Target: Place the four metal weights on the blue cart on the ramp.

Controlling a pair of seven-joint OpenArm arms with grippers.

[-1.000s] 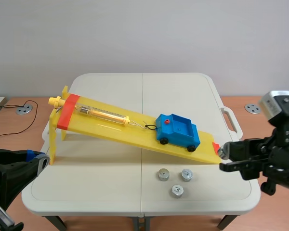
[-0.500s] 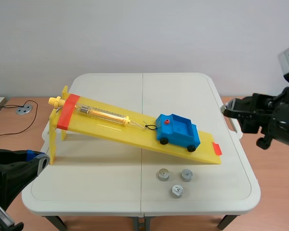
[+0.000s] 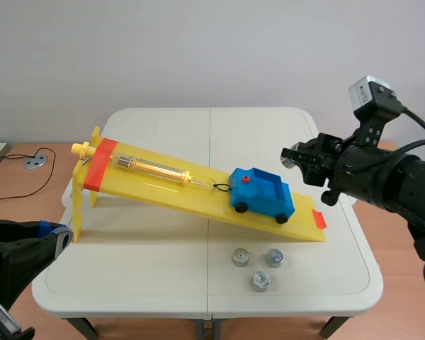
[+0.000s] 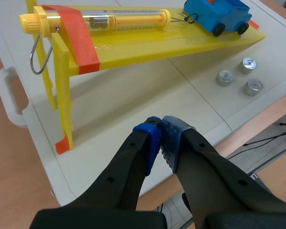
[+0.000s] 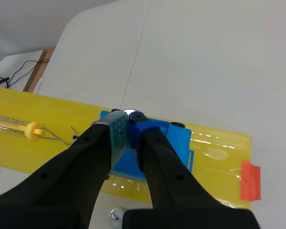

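The blue cart [image 3: 262,193] stands low on the yellow ramp [image 3: 163,190], hooked to a spring scale [image 3: 152,168]. Three metal weights [image 3: 240,257] [image 3: 274,257] [image 3: 261,281] lie on the table in front of the ramp's low end. My right gripper [image 3: 292,156] hangs above and just right of the cart, shut on a fourth metal weight [image 5: 129,112]; in the right wrist view the cart [image 5: 179,139] lies directly under the fingers. My left gripper [image 4: 160,125] is shut on nothing at the table's near left corner, and from there the weights [image 4: 224,77] and the cart [image 4: 219,14] are far ahead.
The ramp's high end rests on yellow legs [image 3: 81,205] at the table's left. A red stop tab [image 3: 319,219] marks the ramp's low end. A white table handle [image 3: 340,177] sticks out on the right. Cables and floor discs [image 3: 34,161] lie beyond the table's left edge.
My right gripper has risen from the table beside the ramp's low end and swung left, carrying the weight to a spot over the cart. The left arm has not moved.
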